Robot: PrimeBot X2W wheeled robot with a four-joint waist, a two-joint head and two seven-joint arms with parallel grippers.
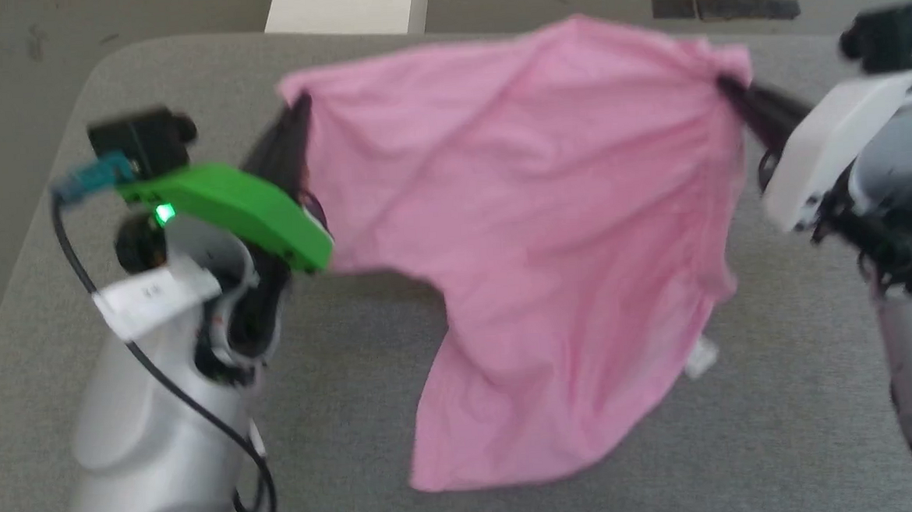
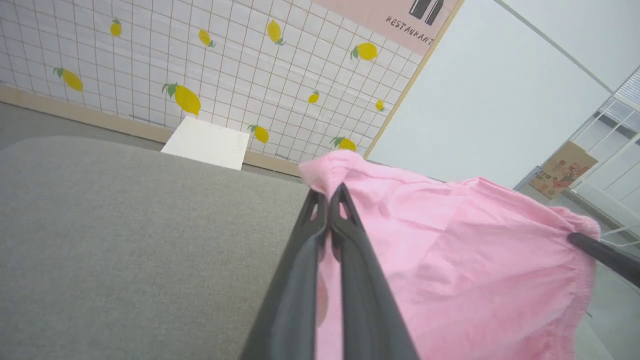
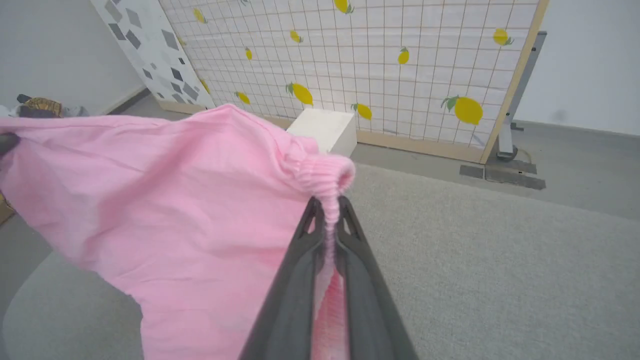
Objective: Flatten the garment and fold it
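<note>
Nearest me, the loose lower end of the garment [image 1: 533, 228] hangs over the near half of the grey table [image 1: 353, 371]. I can't tell whether that hem touches the tabletop. A small white label [image 1: 700, 357] sticks out at its right edge.

Farther up, the pink cloth is spread in the air between my two arms, wrinkled and sagging in the middle. My left gripper [image 2: 330, 197] has its fingers closed tight on the garment's upper left corner, with fabric bunched over the tips. My right gripper [image 3: 327, 205] is clamped on the gathered elastic waistband at the upper right corner, and the ribbed band is squeezed between the two fingers. The two grippers are well apart, both above the far half of the table.

Beyond the table's far edge a white box [image 1: 345, 8] sits on the floor. Behind it stands a gridded wall panel printed with lemons [image 2: 200, 60].
</note>
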